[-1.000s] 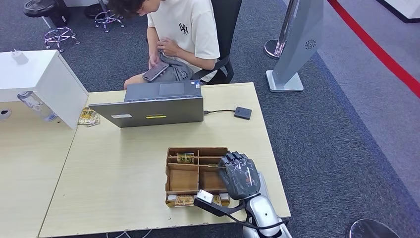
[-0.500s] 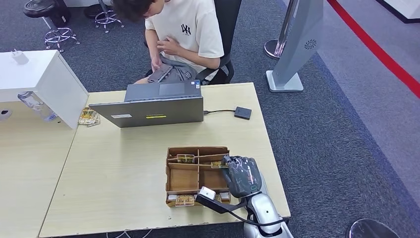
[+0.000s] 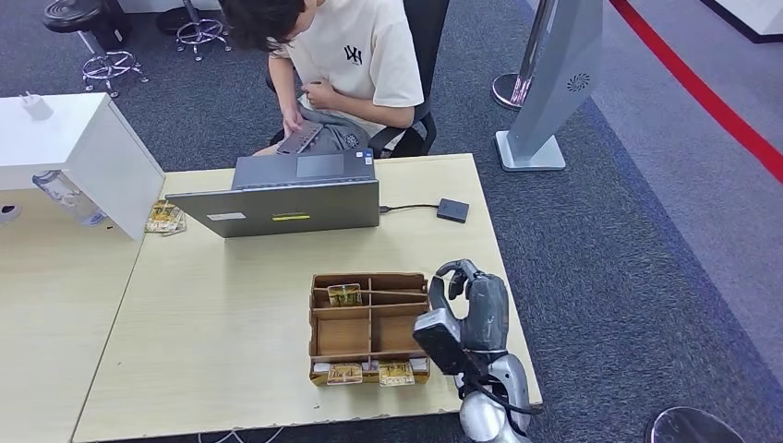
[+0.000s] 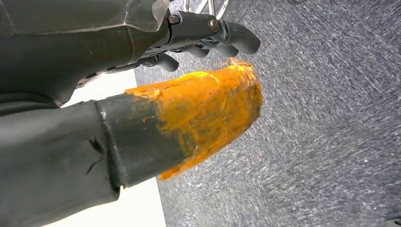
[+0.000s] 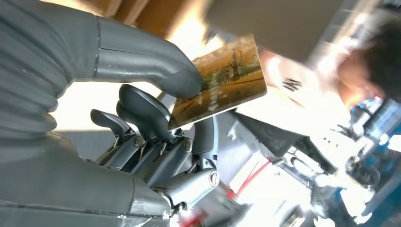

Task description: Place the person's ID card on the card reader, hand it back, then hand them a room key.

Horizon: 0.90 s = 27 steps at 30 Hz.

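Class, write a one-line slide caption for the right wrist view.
Right robot hand pinches a picture-printed card between thumb and fingers, with a blurred person beyond.

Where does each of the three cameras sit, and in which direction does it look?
Head view: high on the body, looking down at the table, wooden box and seated person; right hand shows.
Left wrist view: behind the left hand, facing carpet.
Right wrist view: behind the right hand, which pinches a card.
Shared: right hand, person.
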Tool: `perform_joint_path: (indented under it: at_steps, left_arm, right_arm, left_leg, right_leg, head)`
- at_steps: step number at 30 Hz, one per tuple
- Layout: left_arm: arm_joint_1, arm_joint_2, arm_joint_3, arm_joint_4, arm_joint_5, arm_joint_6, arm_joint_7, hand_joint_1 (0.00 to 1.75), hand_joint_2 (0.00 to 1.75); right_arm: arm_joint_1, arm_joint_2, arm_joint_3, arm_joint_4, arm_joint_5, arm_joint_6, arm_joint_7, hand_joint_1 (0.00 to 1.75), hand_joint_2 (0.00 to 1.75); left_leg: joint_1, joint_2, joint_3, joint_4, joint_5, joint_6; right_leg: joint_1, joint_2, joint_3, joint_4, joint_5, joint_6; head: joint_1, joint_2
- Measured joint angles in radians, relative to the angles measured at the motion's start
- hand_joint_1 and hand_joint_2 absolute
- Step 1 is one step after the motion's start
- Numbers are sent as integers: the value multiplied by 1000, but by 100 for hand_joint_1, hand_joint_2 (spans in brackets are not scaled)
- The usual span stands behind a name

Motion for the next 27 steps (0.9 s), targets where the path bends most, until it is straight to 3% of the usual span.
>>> perform_joint_path:
  at_steps: [3,6,13,20,23,27]
  left_arm:
    - [0,0,10,0,4,5,-5,0,0]
    - [0,0,15,0,4,9,-9,0,0]
    - [0,0,17,0,3,9,-13,0,0]
    - [0,-2,16,0,-9,8,-17,0,0]
    - [0,-3,16,0,-19,6,-19,0,0]
    - [-1,-4,15,0,-38,-3,-20,0,0]
  right_arm:
    - [19,-32,54,-120,-243,39,-9,175,175]
    - [38,-55,75,-226,-384,78,-33,175,175]
    - [58,-78,90,-326,-439,104,-54,175,175]
    - [42,-84,114,-322,-340,88,-56,175,175]
    - [16,-85,137,-300,-226,50,-39,175,175]
    - [-32,-84,156,-257,25,4,-19,175,175]
  left_leg:
    - [0,0,0,0,0,0]
    - [0,0,0,0,0,0]
    - [0,0,0,0,0,0]
    - [0,0,0,0,0,0]
    - [0,0,0,0,0,0]
    - [0,0,0,0,0,0]
  right_leg:
    - [0,0,0,0,0,0]
    - [0,0,0,0,0,0]
    - [0,0,0,0,0,0]
    - [0,0,0,0,0,0]
    - [0,0,0,0,0,0]
    - [0,0,0,0,0,0]
  head:
    - [0,0]
    - [0,0]
    - [0,0]
    - [0,0]
    - [0,0]
    - [0,0]
